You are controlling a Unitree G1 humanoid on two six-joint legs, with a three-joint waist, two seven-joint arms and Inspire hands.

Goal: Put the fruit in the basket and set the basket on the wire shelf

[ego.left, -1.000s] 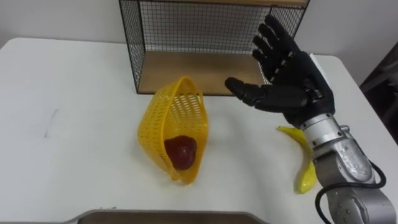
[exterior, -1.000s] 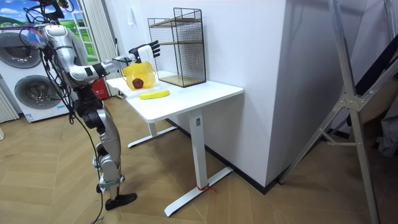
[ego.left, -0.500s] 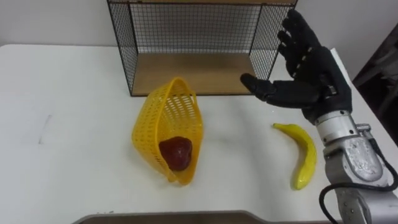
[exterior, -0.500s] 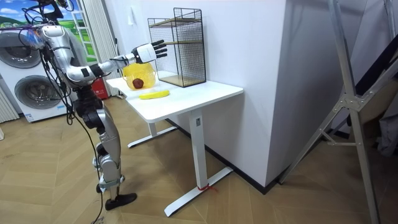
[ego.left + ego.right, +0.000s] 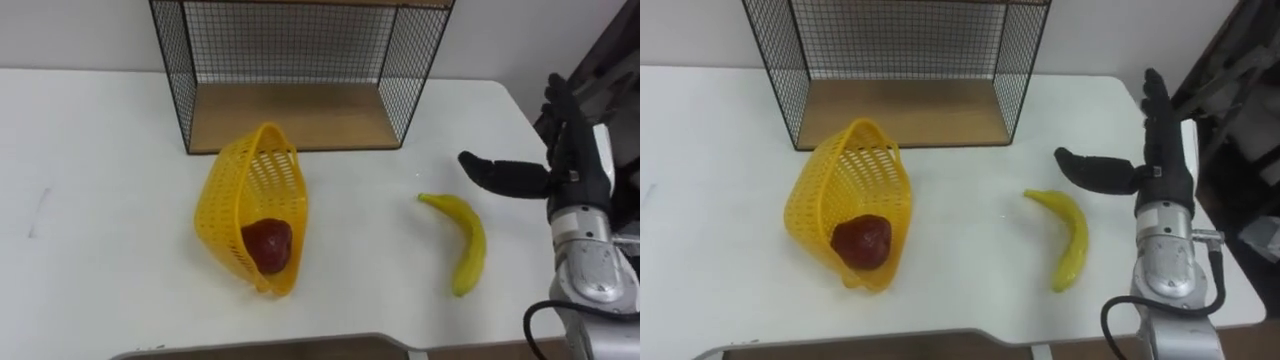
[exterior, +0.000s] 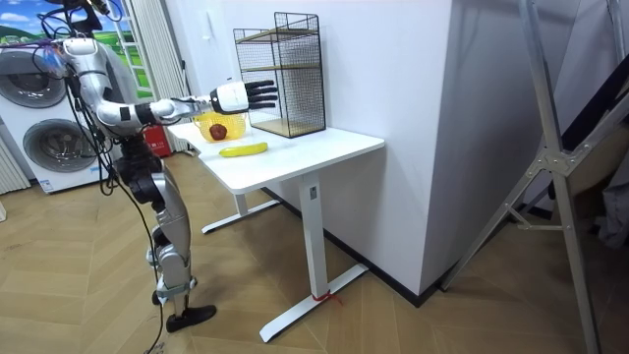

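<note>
A yellow plastic basket [image 5: 252, 215] [image 5: 845, 205] lies tipped on its side on the white table [image 5: 100, 180], with a dark red fruit [image 5: 265, 245] [image 5: 862, 243] inside it. To the basket's right a yellow banana [image 5: 465, 242] [image 5: 1068, 236] lies on the table. Behind both stands the black wire shelf [image 5: 290, 70] [image 6: 285, 69] with a wooden floor. My right hand [image 5: 560, 175] [image 5: 1140, 170] hovers open above the table's right edge, just right of the banana, thumb pointing left and holding nothing. In the room view, I stand at the table's end with that hand [image 6: 244, 94] stretched out over it.
The table's right edge [image 5: 535, 140] runs close under my right hand. A grey ledge [image 5: 270, 348] shows along the near edge. In the room view, washing machines [image 6: 44, 128] stand behind me and a metal stand [image 6: 560, 177] stands far right.
My right hand has swung from over the shelf's right front corner out to the right edge, uncovering the banana. The eye view has shifted right.
</note>
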